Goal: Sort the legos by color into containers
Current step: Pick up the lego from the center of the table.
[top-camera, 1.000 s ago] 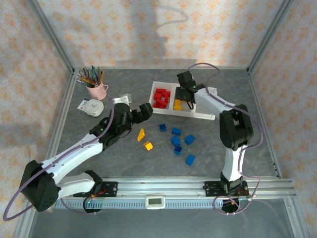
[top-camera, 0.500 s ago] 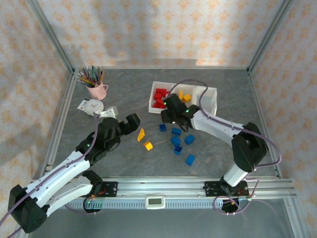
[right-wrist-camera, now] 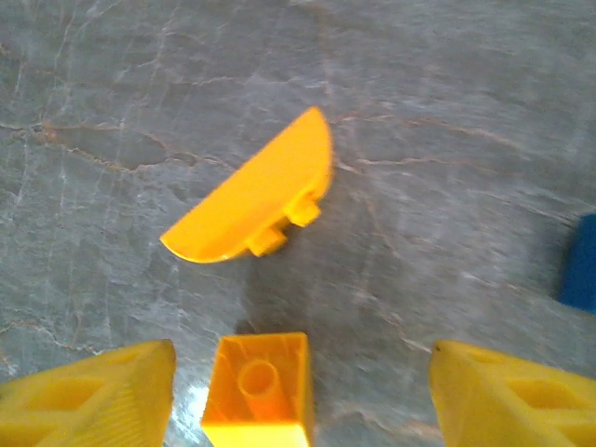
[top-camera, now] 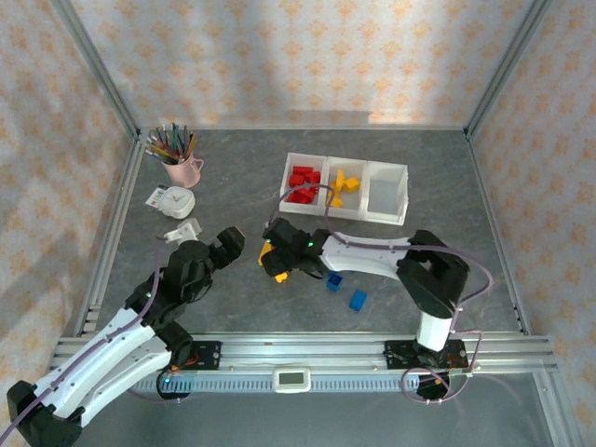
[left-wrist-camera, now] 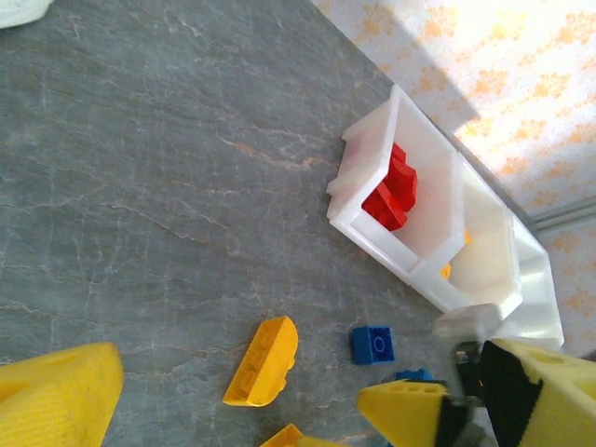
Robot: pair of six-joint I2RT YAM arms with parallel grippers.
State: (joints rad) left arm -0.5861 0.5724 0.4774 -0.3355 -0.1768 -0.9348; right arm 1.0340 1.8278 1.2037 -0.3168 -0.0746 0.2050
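Sorting was part done. Blue legos (top-camera: 358,300) lay loose on the table (top-camera: 447,242). The right gripper (right-wrist-camera: 303,391) hung open around a square yellow lego (right-wrist-camera: 256,386), not touching it, a curved yellow lego (right-wrist-camera: 251,200) just past. The left gripper (top-camera: 225,244) was open, empty. By the far edge the containers (top-camera: 386,191) held red legos (top-camera: 302,182) and yellow legos (top-camera: 343,182), one bin bare.

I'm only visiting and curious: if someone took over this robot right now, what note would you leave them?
Left gripper: open, holding nothing.
Right gripper: open, straddling a small square yellow-orange plastic brick without gripping it; a curved yellow-orange brick lies just beyond.
Done: red bricks in the left bin of the white translucent three-bin tray, yellow bricks in the middle bin.
Left: those two yellow-orange bricks, plus the blue bricks on the table; the right bin holds nothing.
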